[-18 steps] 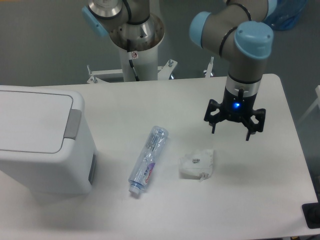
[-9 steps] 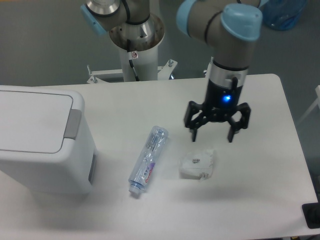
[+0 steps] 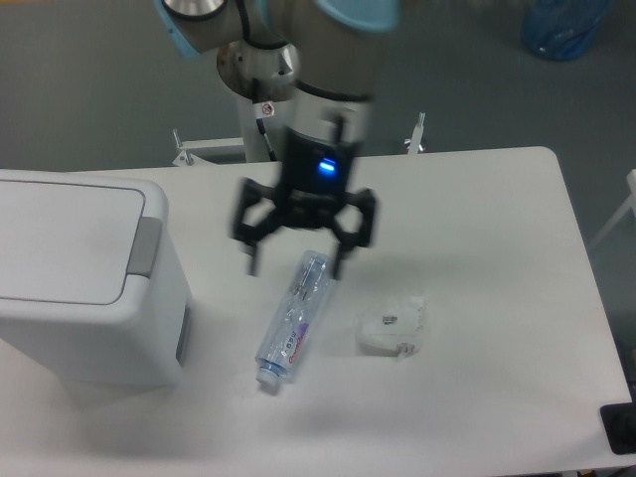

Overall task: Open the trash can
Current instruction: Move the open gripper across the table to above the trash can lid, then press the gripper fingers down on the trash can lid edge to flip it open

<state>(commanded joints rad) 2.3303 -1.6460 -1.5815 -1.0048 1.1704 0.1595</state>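
The trash can (image 3: 75,278) is a large boxy white bin at the table's left edge. Its flat white lid (image 3: 60,241) is down, with a grey push tab (image 3: 146,247) on its right side. My gripper (image 3: 296,266) is open and empty, fingers pointing down, and blurred. It hangs above the table to the right of the tab, over the upper end of the bottle, apart from the bin.
A clear plastic bottle (image 3: 293,322) lies on the white table (image 3: 497,229) right of the bin. A crumpled clear plastic wrapper lies right of the bottle. The robot base column (image 3: 263,109) stands behind the table's far edge.
The gripper has swept left across the table, from above the right side past the wrapper to above the bottle, nearer the bin. The bin, bottle and wrapper have not moved.
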